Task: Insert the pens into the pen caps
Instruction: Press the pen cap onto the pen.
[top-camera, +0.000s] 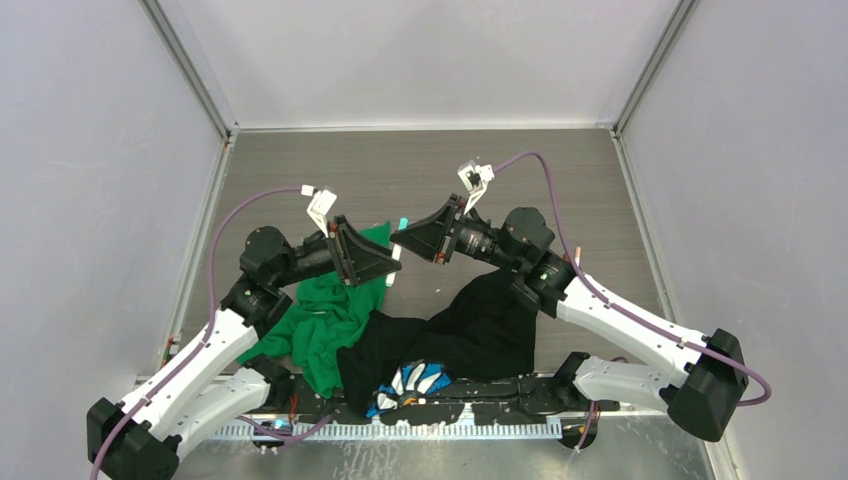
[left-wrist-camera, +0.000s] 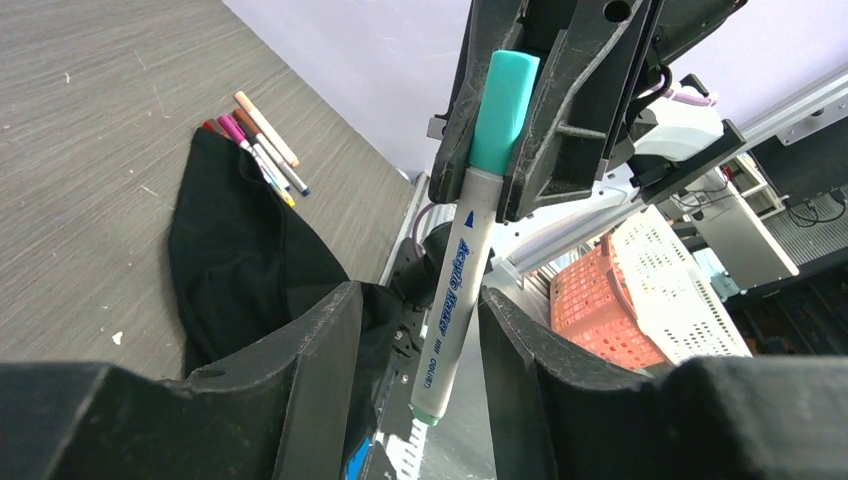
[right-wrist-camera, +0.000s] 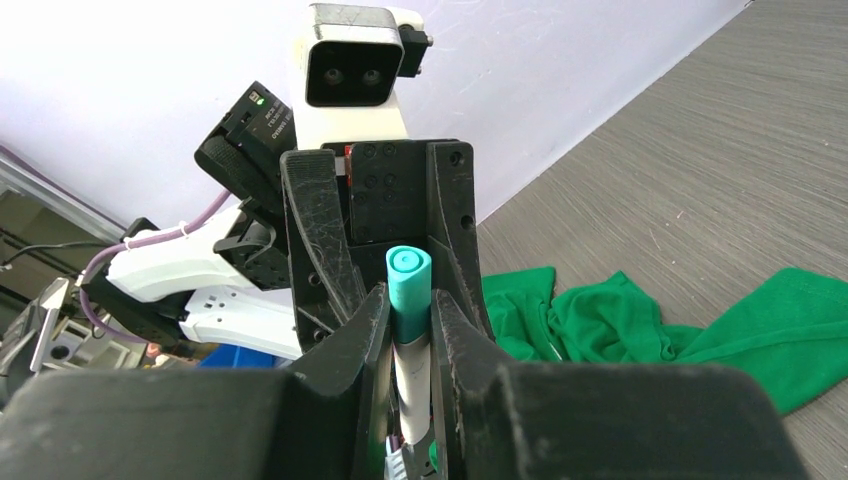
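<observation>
Left wrist view looks up between the fingers of the left gripper, whose two dark fingers stand apart on either side of a marker pen. A clear gap shows on one side of the barrel and the other finger lies just beside it, so the jaws are open around the pen rather than pinching it. The pen hangs tilted, with its teal cap on top, a small teal end at the bottom and blue lettering on its pale barrel. The right gripper is closed on this pen: seen from the left wrist, its fingers clamp the cap from both sides, and in its own wrist view the cap's round top sticks up from between its pinched fingers. From above, the two grippers face each other over the middle of the table, tips nearly meeting, with the pen between them above the edge of a green cloth. A black cloth lies crumpled beside the green one, nearer the arm bases. Several loose pens lie bunched on the grey tabletop at the edge of the black cloth. An orange basket and a white basket sit beyond the table's edge.
</observation>
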